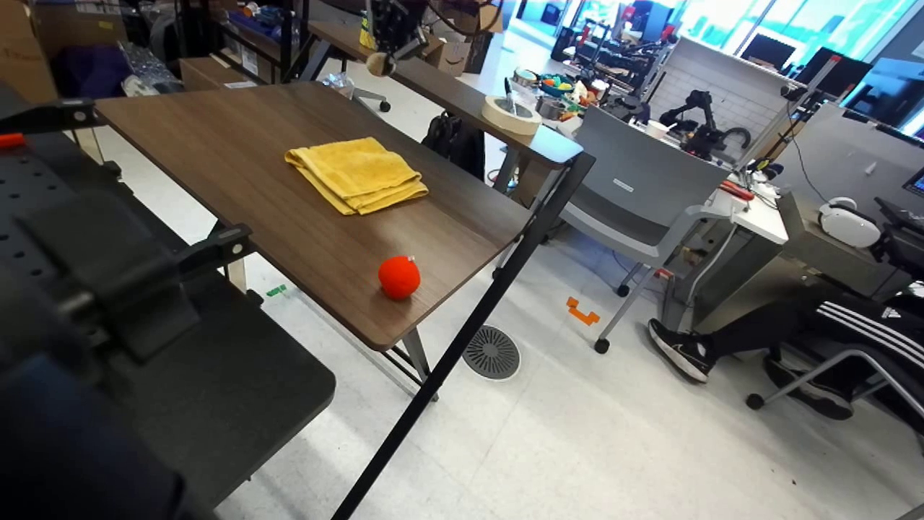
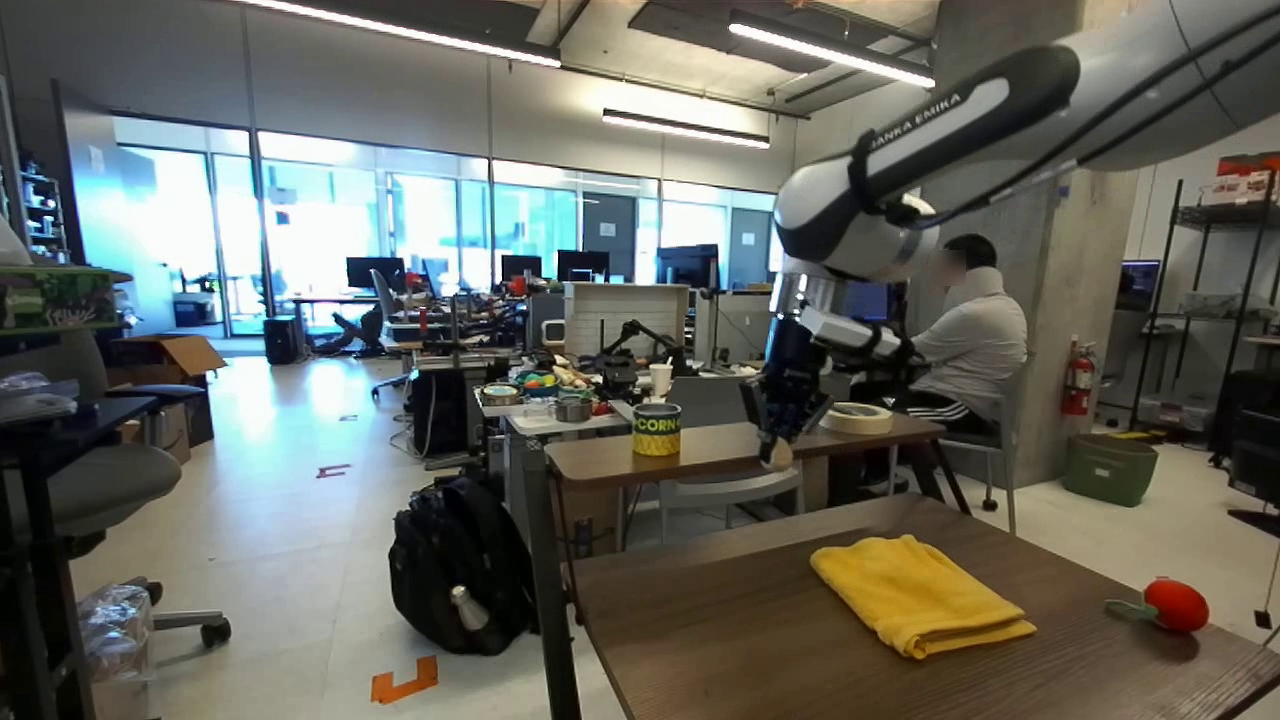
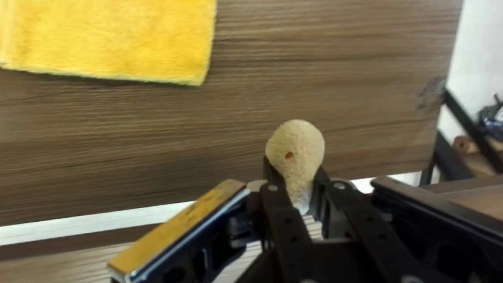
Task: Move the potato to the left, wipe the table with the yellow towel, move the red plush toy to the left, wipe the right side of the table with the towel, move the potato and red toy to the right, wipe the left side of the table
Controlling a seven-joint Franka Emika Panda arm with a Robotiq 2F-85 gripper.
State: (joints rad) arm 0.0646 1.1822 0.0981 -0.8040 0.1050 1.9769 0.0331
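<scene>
My gripper (image 3: pixel 296 179) is shut on the potato (image 3: pixel 296 145), a tan lump that sticks out past the fingertips. In both exterior views the gripper (image 1: pixel 404 50) (image 2: pixel 790 420) holds the potato (image 1: pixel 377 64) (image 2: pixel 776 456) up in the air, near the far long edge of the table. The yellow towel (image 1: pixel 357 173) (image 2: pixel 915 595) lies folded on the middle of the table (image 1: pixel 216 137) (image 2: pixel 720 620). Part of the towel (image 3: pixel 110 37) shows at the upper left of the wrist view. The red plush toy (image 1: pixel 399 277) (image 2: pixel 1177 606) sits near one table end, out of the wrist view.
A narrow second table (image 1: pixel 447 90) runs beside the main one. It bears a tape roll (image 1: pixel 511 115) (image 2: pixel 857 418) and a yellow-black can (image 2: pixel 656 430). A black post (image 1: pixel 469 347) stands at the table's end. A grey chair (image 1: pixel 642 180) stands beyond.
</scene>
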